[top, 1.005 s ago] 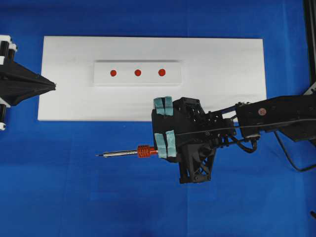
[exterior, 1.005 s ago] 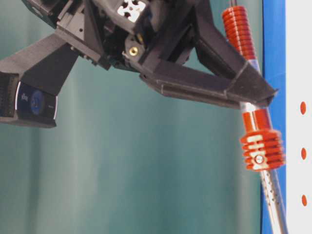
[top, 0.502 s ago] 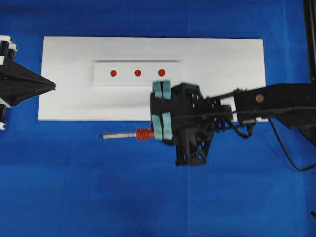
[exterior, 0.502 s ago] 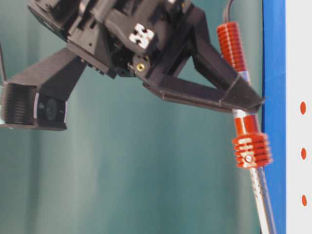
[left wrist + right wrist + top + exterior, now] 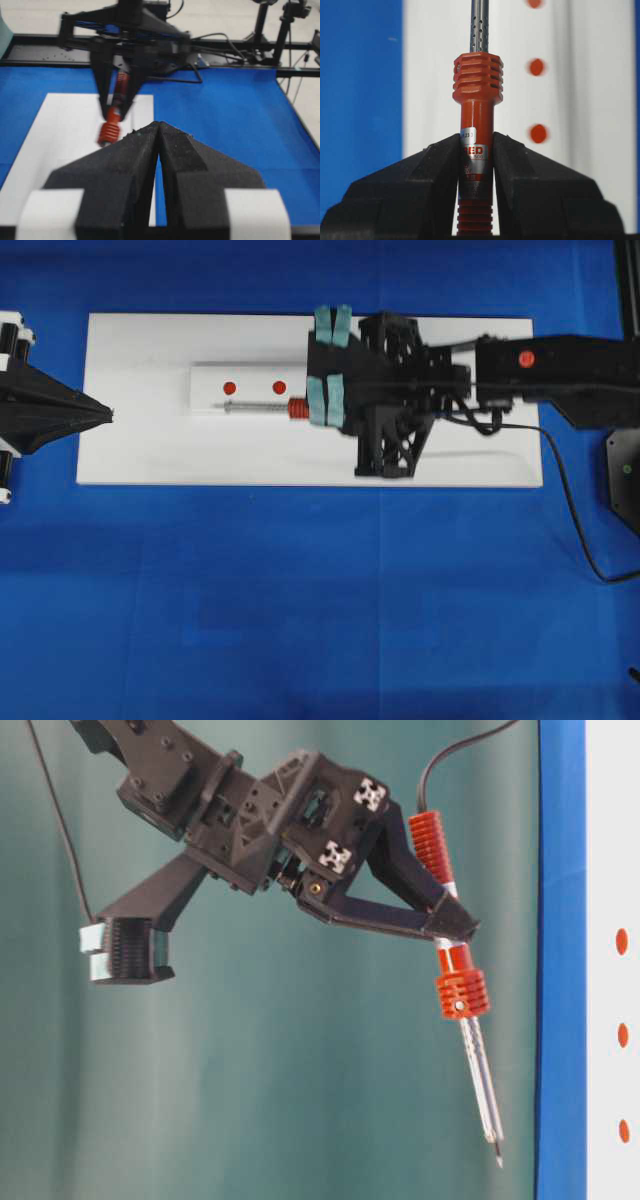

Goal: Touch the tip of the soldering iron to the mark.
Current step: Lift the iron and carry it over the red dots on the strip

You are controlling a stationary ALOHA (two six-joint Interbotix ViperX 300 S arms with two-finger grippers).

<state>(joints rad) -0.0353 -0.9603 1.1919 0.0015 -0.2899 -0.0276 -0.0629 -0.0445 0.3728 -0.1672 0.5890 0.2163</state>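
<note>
Gripping the ribbed red-orange soldering iron (image 5: 292,409), the right tool (image 5: 327,405) hangs over the white board (image 5: 150,440); its shaft crosses the raised strip beside two red marks (image 5: 229,388). Table-level, the pointed tip (image 5: 497,1157) hangs in clear air. The left tool (image 5: 158,131) sits closed at the board's edge.

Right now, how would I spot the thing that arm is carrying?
Find the big white board on the blue table. Over its raised strip with red dots, the right tool grips a soldering iron. It is the only pen-like item: ribbed red-orange handle, thin metal shaft.
</note>
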